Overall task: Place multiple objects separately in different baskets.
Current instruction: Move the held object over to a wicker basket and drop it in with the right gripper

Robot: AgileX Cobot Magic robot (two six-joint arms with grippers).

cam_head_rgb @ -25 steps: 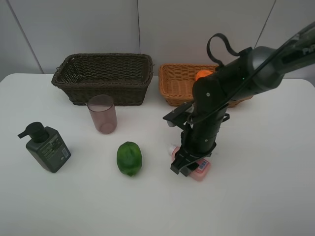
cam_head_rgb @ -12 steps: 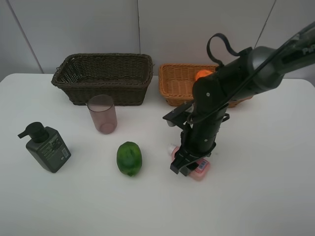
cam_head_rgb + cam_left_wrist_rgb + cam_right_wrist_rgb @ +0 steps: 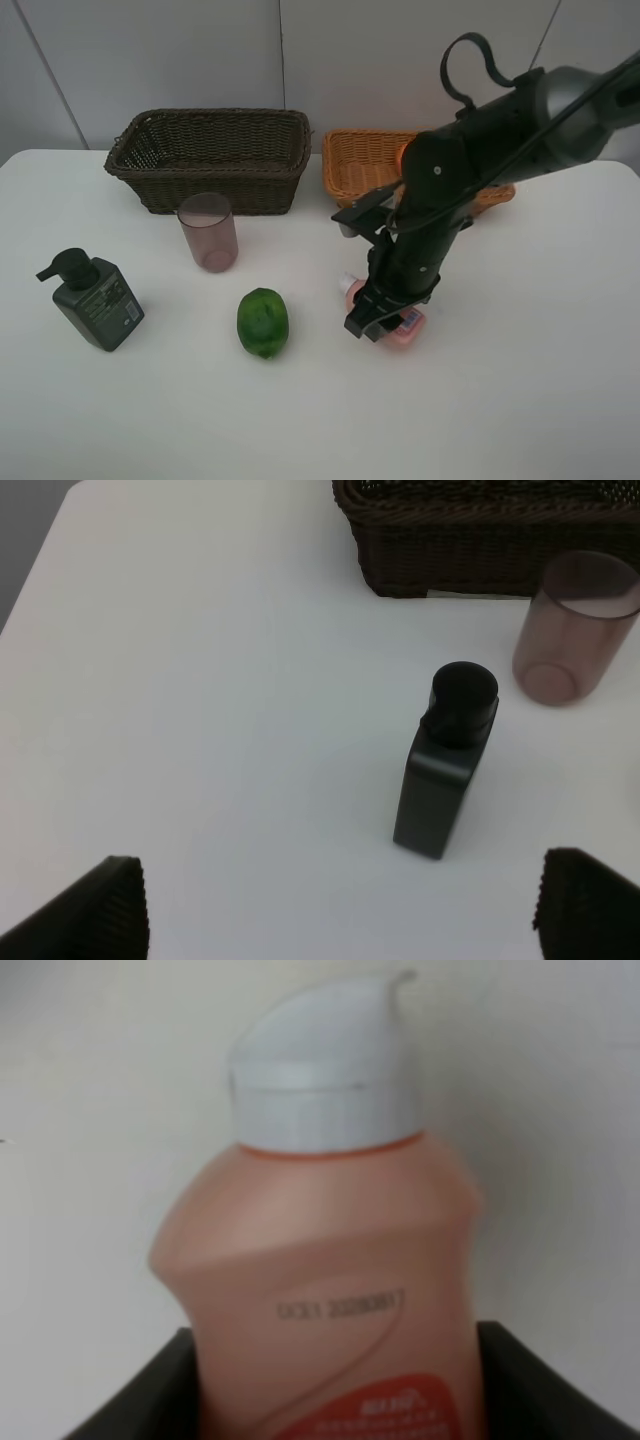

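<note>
My right gripper (image 3: 385, 318) is shut on the small pink bottle (image 3: 403, 332), which has a white cap (image 3: 348, 285), and holds it just above the table; the right wrist view shows the bottle (image 3: 320, 1260) between the dark jaws. The dark green pump bottle (image 3: 95, 300) stands at the left, below my open, empty left gripper (image 3: 340, 870). The mauve cup (image 3: 208, 232) stands upright in front of the dark brown basket (image 3: 220, 185). The green oval fruit (image 3: 263, 322) lies mid-table. The light tan basket (image 3: 355, 170) is at the back right. A bit of the orange (image 3: 404, 153) shows inside it, behind my arm. The red-yellow fruit is hidden.
The right arm (image 3: 470, 150) crosses over the tan basket and hides most of its inside. The left wrist view shows the pump bottle (image 3: 445, 770), the cup (image 3: 575, 630) and the dark basket's wall (image 3: 480, 550). The left arm is out of the exterior view.
My right gripper has risen and shifted slightly toward the back with the pink bottle in it. Nothing else has moved.
</note>
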